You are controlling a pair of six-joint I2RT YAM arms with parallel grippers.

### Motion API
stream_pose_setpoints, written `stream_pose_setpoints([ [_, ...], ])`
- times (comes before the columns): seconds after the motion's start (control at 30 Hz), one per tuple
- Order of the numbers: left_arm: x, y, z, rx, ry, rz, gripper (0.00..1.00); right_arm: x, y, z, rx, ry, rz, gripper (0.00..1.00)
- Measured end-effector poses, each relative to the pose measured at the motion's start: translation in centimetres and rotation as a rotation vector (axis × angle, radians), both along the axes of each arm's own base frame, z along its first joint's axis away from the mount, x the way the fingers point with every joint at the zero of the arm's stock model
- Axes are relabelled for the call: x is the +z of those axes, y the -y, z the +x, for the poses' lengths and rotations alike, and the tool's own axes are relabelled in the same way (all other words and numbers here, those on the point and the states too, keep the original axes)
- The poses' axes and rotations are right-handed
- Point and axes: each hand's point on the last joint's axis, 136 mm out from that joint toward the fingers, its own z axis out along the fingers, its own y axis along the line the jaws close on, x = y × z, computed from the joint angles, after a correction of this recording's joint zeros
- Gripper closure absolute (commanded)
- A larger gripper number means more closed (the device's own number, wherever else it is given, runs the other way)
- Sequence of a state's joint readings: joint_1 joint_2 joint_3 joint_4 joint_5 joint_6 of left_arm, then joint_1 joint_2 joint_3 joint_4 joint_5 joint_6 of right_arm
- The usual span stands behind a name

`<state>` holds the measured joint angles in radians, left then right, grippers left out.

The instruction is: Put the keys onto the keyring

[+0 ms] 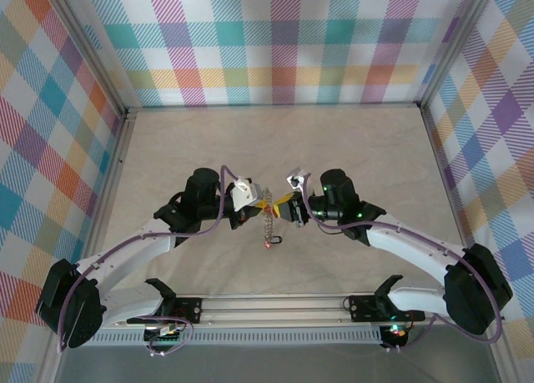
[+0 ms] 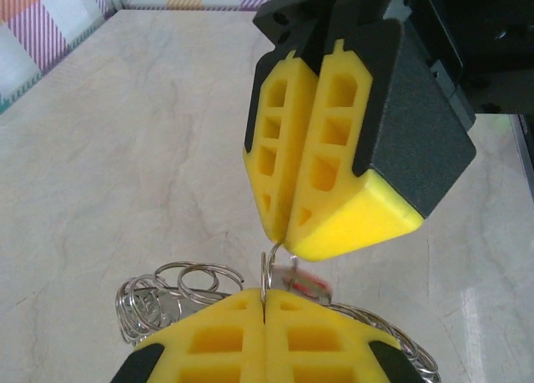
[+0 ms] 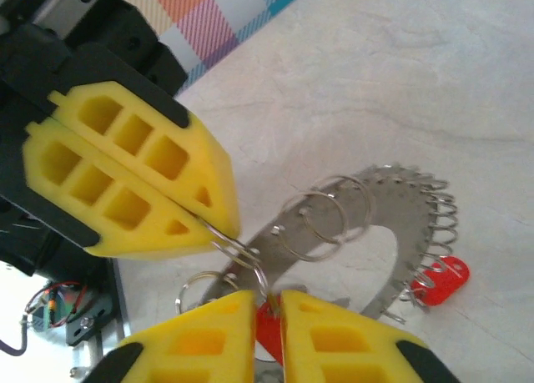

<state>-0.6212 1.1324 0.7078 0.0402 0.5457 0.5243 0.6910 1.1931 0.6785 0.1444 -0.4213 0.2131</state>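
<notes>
Losing the red key (image 3: 267,335) may or may not be a risk here: it shows through a narrow gap between the pads of the right gripper (image 3: 267,306), and I cannot tell whether it is pinched or loose, so I cannot say whether a little more spread would drop it onto the table (image 3: 434,83). The left gripper (image 3: 219,226), tip to tip with the right one, is clamped together on a thin wire loop (image 2: 264,279) of the keyring (image 3: 407,220), which sits just beyond both sets of fingertips; so fine a wire could twist or slide out of the foam. Crowded spare loops (image 3: 321,220) beside the right pads, and a second key (image 3: 440,281) on the ring's far rim, may snag the threading.
</notes>
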Motion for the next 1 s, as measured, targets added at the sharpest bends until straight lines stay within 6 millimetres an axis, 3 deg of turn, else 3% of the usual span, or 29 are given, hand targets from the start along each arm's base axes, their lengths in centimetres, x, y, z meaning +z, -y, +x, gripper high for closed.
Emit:
stream_pose_setpoints([
  [0.1, 0.5, 0.2, -0.1, -0.007, 0.003, -0.02, 1.0, -0.1, 0.6, 0.1, -0.012, 0.0, -0.013, 0.59],
  [0.3, 0.8, 0.4, -0.7, -0.041, -0.004, -0.037, 1.0, 0.7, 1.7, -0.7, 0.032, 0.089, -0.085, 0.57],
  [0.37, 0.9, 0.5, -1.0, -0.059, -0.01, -0.045, 1.0, 1.5, 1.7, -0.9, 0.065, 0.152, -0.1, 0.59],
  [0.5, 1.1, 0.8, -1.6, -0.091, -0.021, -0.059, 1.0, 3.0, 2.0, -1.5, 0.13, 0.3, -0.126, 0.75],
  [0.6, 1.2, 0.9, -1.9, -0.109, -0.028, -0.068, 1.0, 3.5, 2.0, -1.8, 0.181, 0.392, -0.15, 0.76],
  [0.77, 1.5, 1.0, -2.5, -0.14, -0.034, -0.081, 1.0, 3.0, 1.6, -2.2, 0.269, 0.46, -0.179, 0.65],
  [1.0, 2.0, 1.3, -3.0, -0.176, -0.03, -0.111, 1.0, 1.8, 0.8, -2.4, 0.358, 0.481, -0.195, 0.66],
])
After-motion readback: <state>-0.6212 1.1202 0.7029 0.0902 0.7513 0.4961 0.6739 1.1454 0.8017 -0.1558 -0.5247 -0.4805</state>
